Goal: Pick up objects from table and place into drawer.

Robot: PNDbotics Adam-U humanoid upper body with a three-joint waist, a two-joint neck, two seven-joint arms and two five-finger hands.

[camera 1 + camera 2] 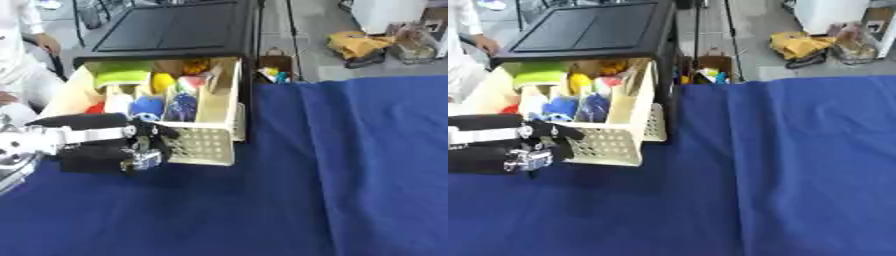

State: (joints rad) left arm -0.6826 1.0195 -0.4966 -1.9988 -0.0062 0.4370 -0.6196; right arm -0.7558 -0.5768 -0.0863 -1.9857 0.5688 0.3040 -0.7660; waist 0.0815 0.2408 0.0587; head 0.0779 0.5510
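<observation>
A blue-covered counter (289, 200) fills the near view. The left hand (140, 145) hovers at the front of the open cream drawer (206, 145); whether its fingers hold anything cannot be told. Colourful objects (171, 102) already lie inside. Moving forward, the hand could knock the drawer front. The right hand is unseen.

No text, label, brand, number or sign can be read anywhere: not on the cream drawer (206, 145), the black cabinet (175, 27) or the blue surface (350, 165).
</observation>
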